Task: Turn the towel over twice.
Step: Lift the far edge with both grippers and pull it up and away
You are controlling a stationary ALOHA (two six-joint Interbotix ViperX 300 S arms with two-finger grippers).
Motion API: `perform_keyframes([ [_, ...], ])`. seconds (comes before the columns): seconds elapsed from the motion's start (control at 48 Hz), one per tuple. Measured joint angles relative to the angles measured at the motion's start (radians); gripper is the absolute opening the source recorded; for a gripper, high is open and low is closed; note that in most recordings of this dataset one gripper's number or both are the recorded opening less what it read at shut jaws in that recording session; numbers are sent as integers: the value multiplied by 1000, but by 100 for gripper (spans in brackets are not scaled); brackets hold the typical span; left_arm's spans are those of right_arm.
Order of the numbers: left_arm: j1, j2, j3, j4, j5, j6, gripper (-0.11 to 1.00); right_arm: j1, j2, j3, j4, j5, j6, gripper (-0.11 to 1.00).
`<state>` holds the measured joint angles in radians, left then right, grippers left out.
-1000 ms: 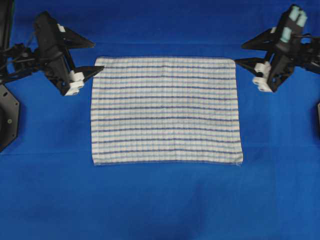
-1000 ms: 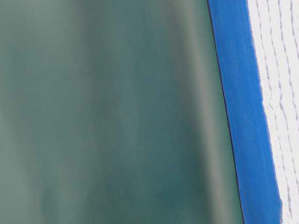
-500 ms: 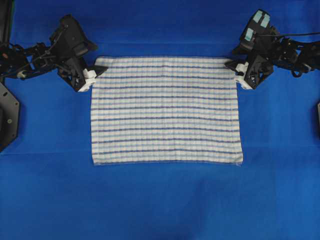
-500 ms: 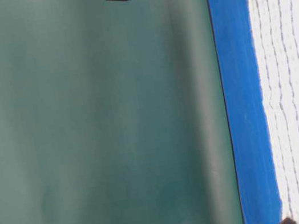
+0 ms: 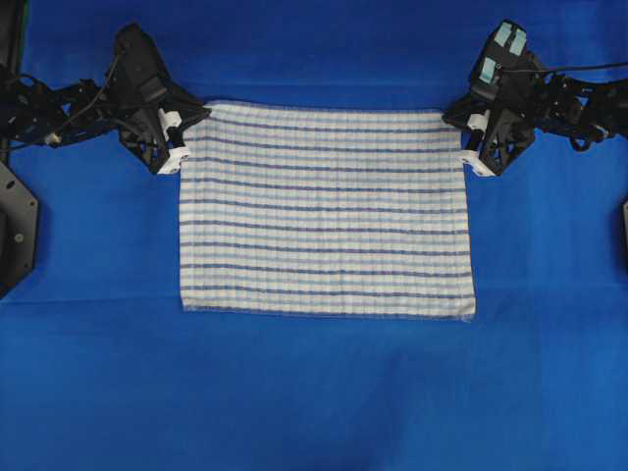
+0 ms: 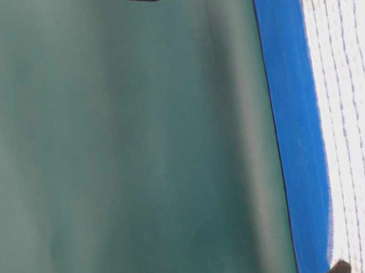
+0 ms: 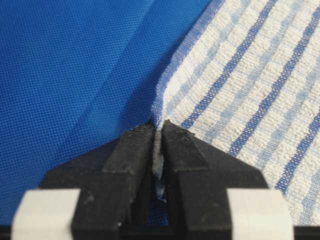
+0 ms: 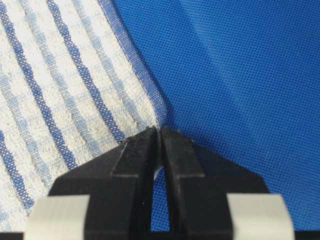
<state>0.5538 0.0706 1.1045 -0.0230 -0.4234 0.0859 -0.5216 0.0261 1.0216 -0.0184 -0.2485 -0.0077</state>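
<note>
L gripper pinched tight on far-left corner of striped towel; R gripper pinched on far-right corner. Towel spread flat mid-table on blue cloth, far edge drawn taut btwn both grippers, corners slightly lifted.

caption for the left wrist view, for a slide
Left gripper shut on a corner of the striped towel, lying on the blue cloth.

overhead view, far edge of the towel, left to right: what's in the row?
left gripper shut on the towel's corner → towel → right gripper shut on the other corner, all over the blue cloth.
</note>
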Motion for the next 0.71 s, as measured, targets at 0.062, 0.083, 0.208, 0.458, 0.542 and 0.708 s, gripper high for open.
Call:
perform_keyframes([
  [0.062, -2, -2, -2, 0, 12, 0, 2, 0, 0, 2, 2, 2, 0, 6],
  [0.083, -3, -2, -2, 0, 14, -2, 2, -2, 0, 2, 0, 2, 0, 6],
  [0.208, -5, -12, -6, -2, 26, -2, 2, -2, -6, 0, 5, 5, 5, 6],
  [0.458, -6, -75, -43, -2, 55, 5, 2, -51, -71, 3, 17, 9, 5, 6],
  [0.542, 2, -94, -60, -2, 61, 3, 2, -86, -95, 3, 15, 14, 5, 6],
  [0.708, 48, -115, -101, -2, 66, 6, 2, -149, -126, -17, 11, 38, -12, 6],
])
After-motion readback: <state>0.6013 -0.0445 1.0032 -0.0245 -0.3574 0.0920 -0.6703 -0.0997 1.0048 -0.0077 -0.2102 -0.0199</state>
